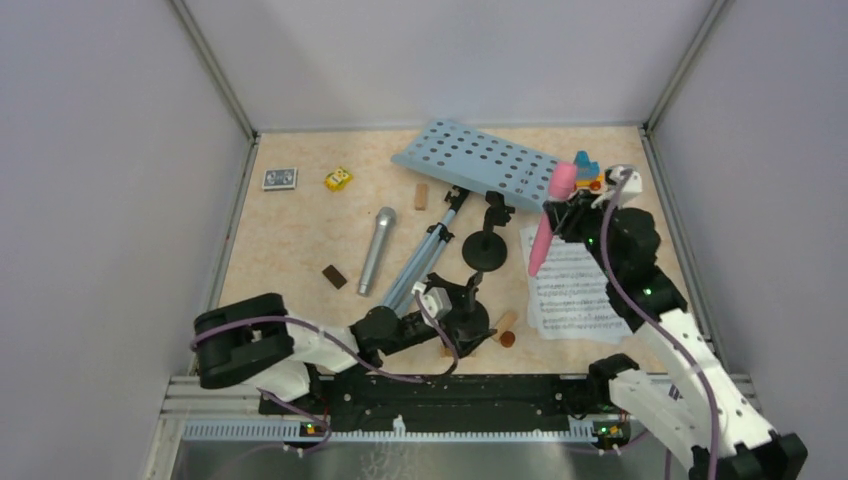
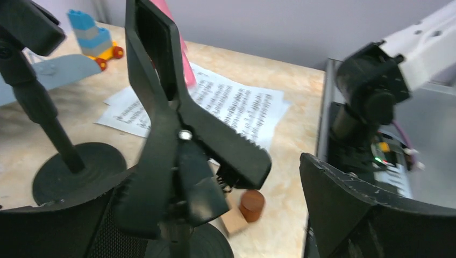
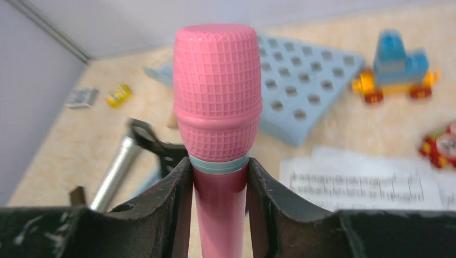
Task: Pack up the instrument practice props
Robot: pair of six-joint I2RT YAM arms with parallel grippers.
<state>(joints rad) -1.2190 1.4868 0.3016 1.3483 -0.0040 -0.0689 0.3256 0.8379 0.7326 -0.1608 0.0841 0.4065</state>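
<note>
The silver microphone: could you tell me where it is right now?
In the top view, the silver microphone lies left of centre, between the brown block and the tripod legs.

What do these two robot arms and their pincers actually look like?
The left arm and right arm alternate white links with bulky black joints. A purple cable loops along each, and small green lights glow on the right one. The fingers are broad, black, scuffed wedges.

Toppled pale blue perforated music rack [image 1: 480,160] at the far end of its grey-blue tripod legs [image 1: 425,255]. Silver microphone [image 1: 376,250] lies flat left of them. Pink microphone [image 1: 546,225] is raised above the white sheet-music pages [image 1: 575,295]. Two black round-based mic holders [image 1: 485,250] stand upright, centre.
</note>
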